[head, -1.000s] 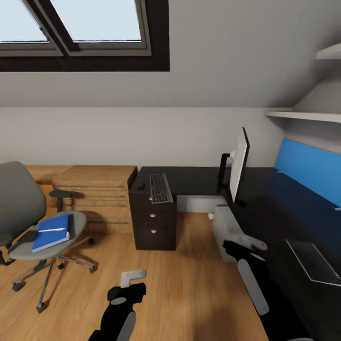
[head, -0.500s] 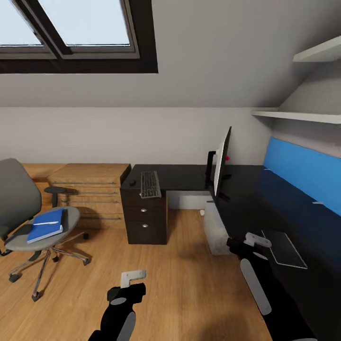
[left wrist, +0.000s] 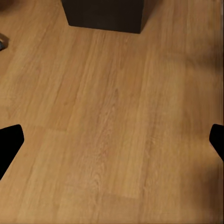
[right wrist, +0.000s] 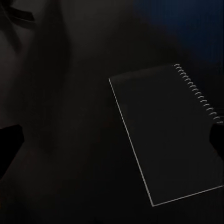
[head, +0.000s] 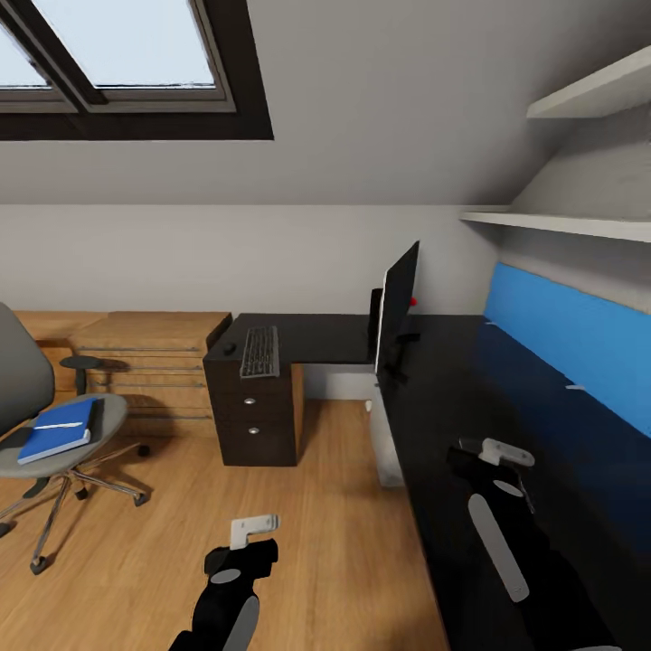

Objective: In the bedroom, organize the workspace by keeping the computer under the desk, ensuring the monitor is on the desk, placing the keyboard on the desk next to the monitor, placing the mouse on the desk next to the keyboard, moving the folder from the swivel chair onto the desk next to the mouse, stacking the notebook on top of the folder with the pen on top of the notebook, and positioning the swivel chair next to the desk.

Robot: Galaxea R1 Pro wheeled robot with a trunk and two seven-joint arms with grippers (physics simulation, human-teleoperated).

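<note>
Black gloss runs along the head view's right side: the desk, its surface carrying the monitor edge-on and upright. The keyboard lies on the far wing above the dark drawers, a small dark mouse just beside it. Well away from the left gripper, the swivel chair holds the blue folder on its seat, a white pen on top. A sliver of the computer shows under the desk edge. The right gripper hangs over the dark surface.

Left wrist view: wood floor lies below the fingers, which are spread wide with nothing between them; the drawer unit's base sits ahead.

Right wrist view: fingers parted here too, released, and just ahead of them a dark spiral-bound notebook lies flat on the surface.
</note>
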